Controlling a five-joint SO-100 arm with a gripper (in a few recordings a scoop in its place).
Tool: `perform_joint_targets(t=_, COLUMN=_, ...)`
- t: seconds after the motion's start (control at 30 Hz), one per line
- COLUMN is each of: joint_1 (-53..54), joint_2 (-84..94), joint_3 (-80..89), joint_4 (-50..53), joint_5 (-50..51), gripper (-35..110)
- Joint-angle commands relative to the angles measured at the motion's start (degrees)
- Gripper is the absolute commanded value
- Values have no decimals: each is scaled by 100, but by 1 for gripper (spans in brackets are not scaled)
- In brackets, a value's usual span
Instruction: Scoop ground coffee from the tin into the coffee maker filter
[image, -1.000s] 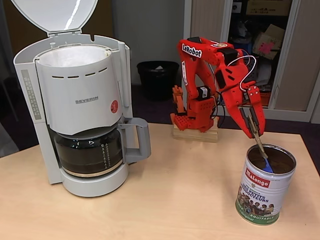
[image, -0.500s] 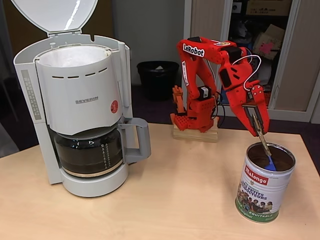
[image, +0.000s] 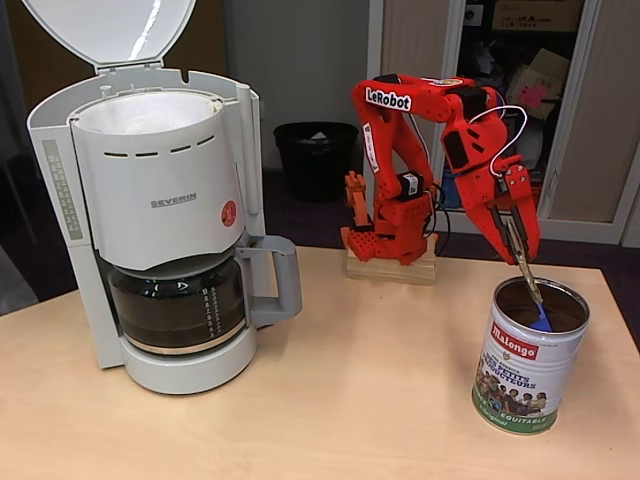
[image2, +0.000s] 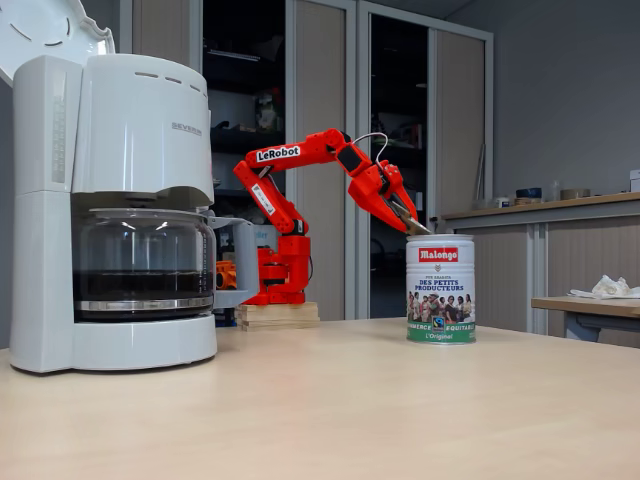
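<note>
Pale wood worktop (image: 350, 400) carries the coffee maker (image: 160, 220) and tin (image: 528, 360), well apart. Behind stand cabinets (image: 590, 110) and a black bin (image: 315, 158); the end effector (image: 520, 255) is clamped on a spoon (image: 532, 300) dipping into the tin

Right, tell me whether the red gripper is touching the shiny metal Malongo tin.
Apart. In a fixed view, the red gripper sits above the shiny metal Malongo tin; only the blue-tipped spoon it holds reaches inside.

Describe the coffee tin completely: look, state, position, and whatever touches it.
The tin is a shiny metal cylinder standing upright on the wooden table, at the right in both fixed views. Its white label carries a red Malongo logo, a photo of people and a green bottom band. The lid is off. A blue-tipped spoon, held by the red claw, reaches down into its open top.
</note>
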Motion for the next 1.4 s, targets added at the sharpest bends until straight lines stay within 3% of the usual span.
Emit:
perform_joint_targets(t=0.0, joint_1=-211, joint_2=202, joint_3=-88, joint_4=229, joint_5=26, gripper=0)
perform_joint_targets(t=1.37, joint_1=-387, joint_2=-853, joint_3=-1854, joint_4=1099, joint_5=246, gripper=0)
